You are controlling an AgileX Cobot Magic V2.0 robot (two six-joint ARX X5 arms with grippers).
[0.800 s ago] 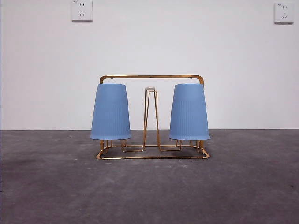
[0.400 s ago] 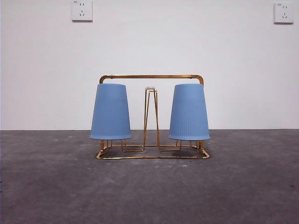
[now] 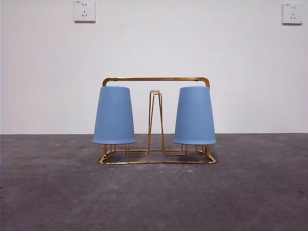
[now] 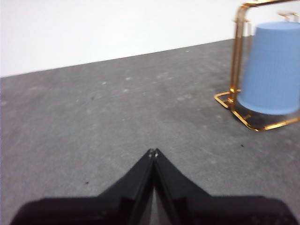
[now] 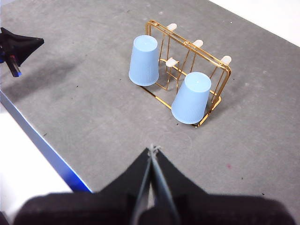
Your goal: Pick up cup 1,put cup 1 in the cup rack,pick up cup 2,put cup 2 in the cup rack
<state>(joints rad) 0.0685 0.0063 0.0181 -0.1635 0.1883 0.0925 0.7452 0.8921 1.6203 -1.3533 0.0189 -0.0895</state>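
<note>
Nothing different from a second ago: both blue cups (image 3: 113,115) (image 3: 194,115) upside down on the gold cup rack (image 3: 156,80). Left pincer (image 4: 153,152) and right pincer (image 5: 153,149) closed, empty, well apart. Task apparently complete.

- The left gripper (image 4: 153,152) hangs low over the table with its two black jaws pressed together at the tips, holding nothing.
- The right gripper (image 5: 153,149) sits higher up, looking down at a slant, its jaws seemingly closed tip to tip and empty.
- Neither arm appears in the front view.
</note>
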